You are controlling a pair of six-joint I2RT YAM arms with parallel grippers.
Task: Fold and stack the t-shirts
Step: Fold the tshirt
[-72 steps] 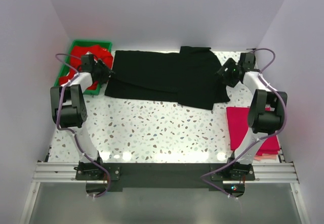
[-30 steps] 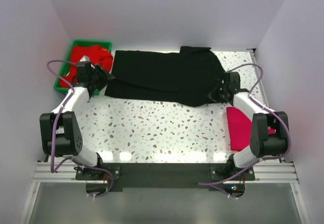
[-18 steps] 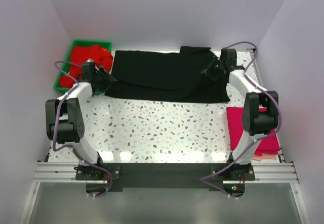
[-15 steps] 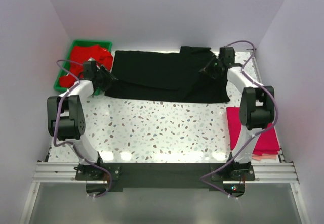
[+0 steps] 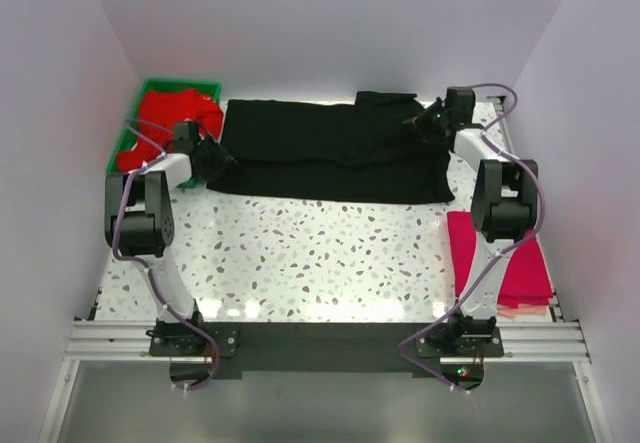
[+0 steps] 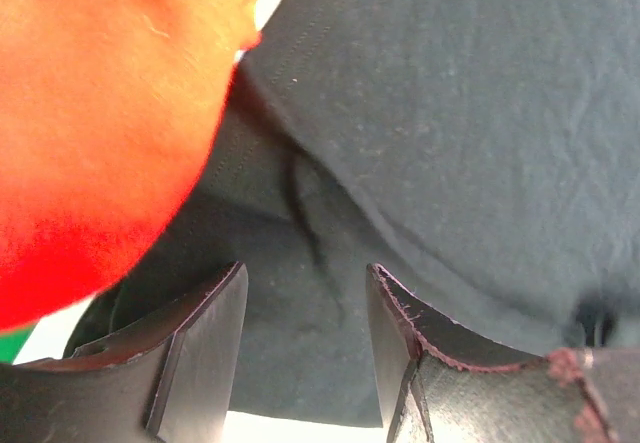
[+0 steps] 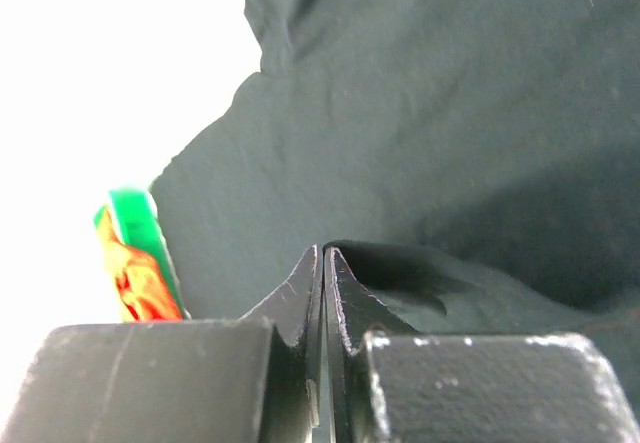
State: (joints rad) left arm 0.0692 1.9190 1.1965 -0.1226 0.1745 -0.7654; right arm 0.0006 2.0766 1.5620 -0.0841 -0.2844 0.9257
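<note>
Right claw (image 7: 324, 258) (pinching black tee (image 5: 320, 148)) went rearward; left claw (image 6: 305, 298) gapes empty nr green tray (image 5: 185, 84).

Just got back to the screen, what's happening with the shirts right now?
Both arms work the black t-shirt spread along the table's far side. The left gripper hangs open over its left edge, beside the green tray holding red shirts. The right gripper is shut at its far right corner. A folded magenta shirt lies near right.
</note>
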